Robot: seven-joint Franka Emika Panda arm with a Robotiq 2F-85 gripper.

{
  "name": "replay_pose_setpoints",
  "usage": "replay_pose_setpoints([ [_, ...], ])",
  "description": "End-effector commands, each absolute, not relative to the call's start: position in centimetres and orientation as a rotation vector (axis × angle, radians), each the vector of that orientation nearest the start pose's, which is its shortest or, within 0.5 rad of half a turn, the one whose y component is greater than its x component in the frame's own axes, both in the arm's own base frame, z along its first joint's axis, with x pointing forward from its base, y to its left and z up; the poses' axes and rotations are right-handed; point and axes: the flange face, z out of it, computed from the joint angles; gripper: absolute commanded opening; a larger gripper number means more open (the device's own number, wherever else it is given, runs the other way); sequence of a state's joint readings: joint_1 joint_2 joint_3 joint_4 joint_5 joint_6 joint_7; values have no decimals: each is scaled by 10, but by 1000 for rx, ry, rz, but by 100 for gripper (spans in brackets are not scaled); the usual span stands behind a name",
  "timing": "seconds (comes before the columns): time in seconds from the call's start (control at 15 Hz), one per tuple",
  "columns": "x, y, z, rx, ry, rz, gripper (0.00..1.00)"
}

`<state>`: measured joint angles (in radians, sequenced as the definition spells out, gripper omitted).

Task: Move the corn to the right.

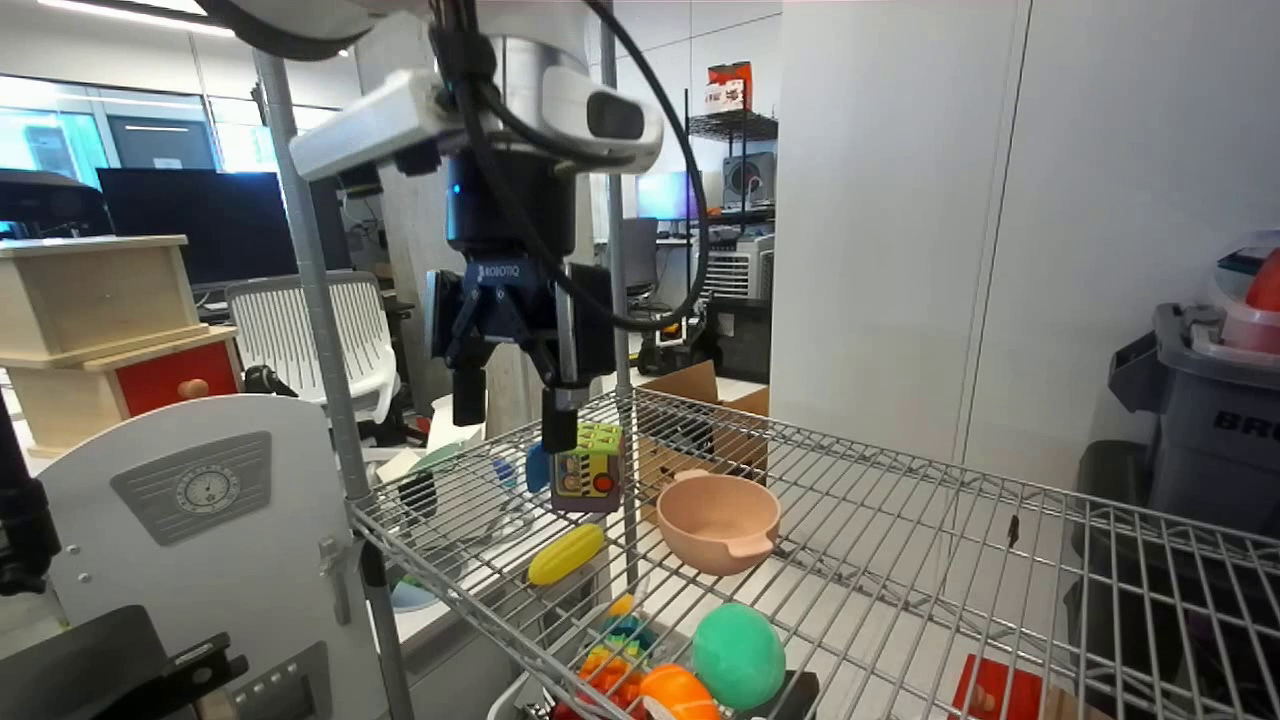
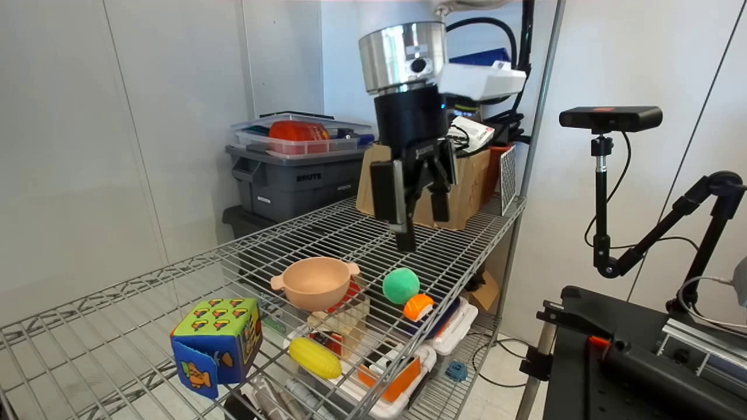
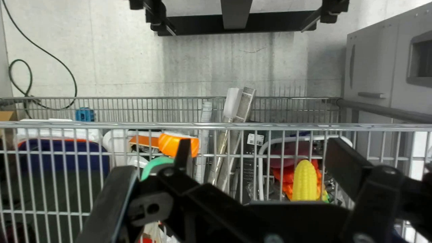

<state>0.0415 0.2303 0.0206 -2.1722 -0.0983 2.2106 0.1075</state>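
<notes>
I can see on my cameras the corn (image 2: 315,357) lying down flat on the shelf (image 3: 290,126). It is yellow and long, with rows of little bumps and ends that get thinner. It lies near the shelf's long edge, with one end pointing at that edge. In both exterior views it is near the bowl (image 2: 315,298) and the cube (image 1: 588,482) but apart from them. In my wrist view its bottom end is hidden from me.
</notes>
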Motion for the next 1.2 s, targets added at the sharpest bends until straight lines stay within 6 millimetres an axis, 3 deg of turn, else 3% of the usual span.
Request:
replay_pose_setpoints([
  [0.0, 587, 68, 238, -3165, 30, 259, 100],
  [0.2, 629, 98, 214, -3153, 102, 244, 100],
  [0.53, 685, 123, 161, -3178, 201, 156, 100],
  [0.87, 691, 121, 93, -3229, 228, 150, 100],
  [1.13, 687, 128, 63, -3228, 238, 163, 100],
])
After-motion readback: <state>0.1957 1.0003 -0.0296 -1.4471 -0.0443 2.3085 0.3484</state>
